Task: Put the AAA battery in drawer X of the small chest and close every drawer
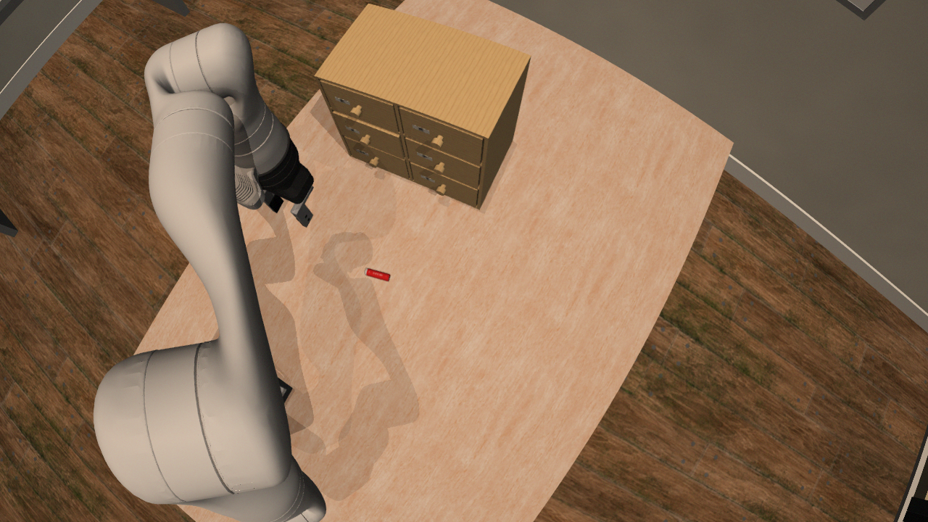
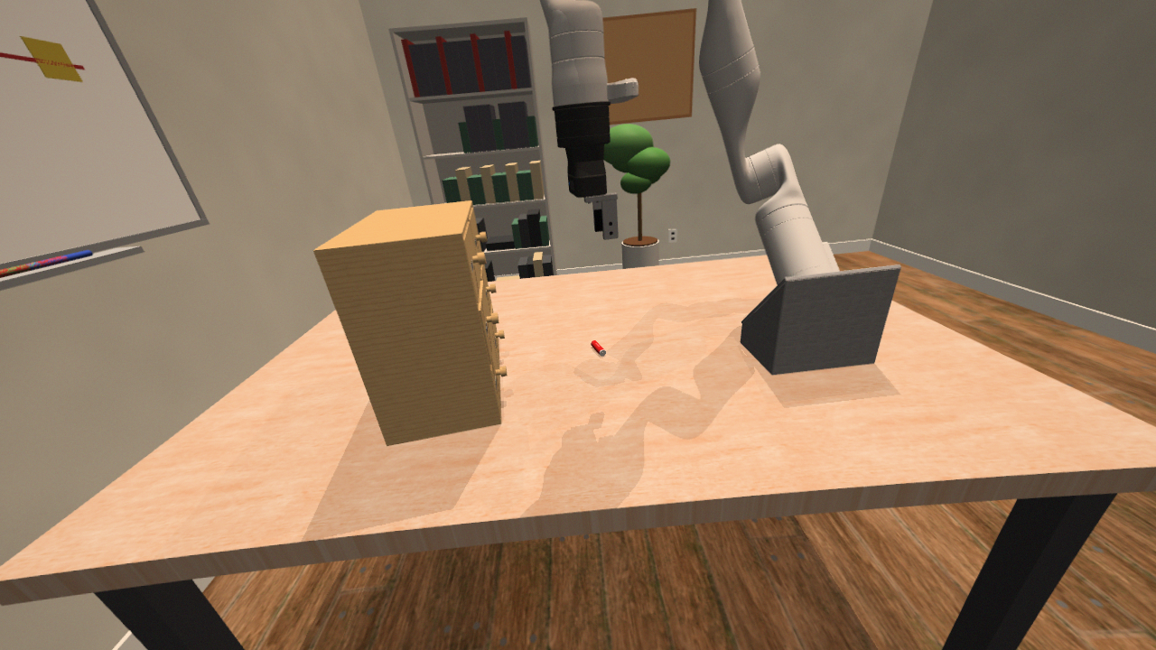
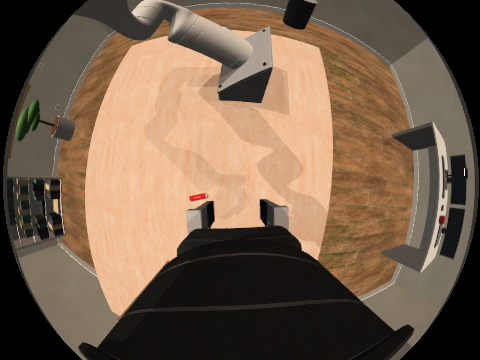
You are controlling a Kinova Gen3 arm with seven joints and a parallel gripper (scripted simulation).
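The red AAA battery (image 1: pixel 377 274) (image 2: pixel 598 348) (image 3: pixel 198 196) lies flat on the table (image 1: pixel 519 311) in front of the chest. The small wooden chest (image 1: pixel 425 64) (image 2: pixel 404 323) stands at the back with several drawers in two columns, all pushed in. Each drawer front has a knob and a small label; I cannot read which one bears the X. My gripper (image 1: pixel 290 208) (image 2: pixel 604 217) (image 3: pixel 237 209) is open and empty. It hangs high above the table, left of the battery and in front of the chest.
The arm's grey base block (image 2: pixel 820 319) (image 3: pixel 248 74) sits on the table on the side away from the chest. A bookshelf (image 2: pixel 477 137) and a potted plant (image 2: pixel 639 173) stand behind the table, off its surface.
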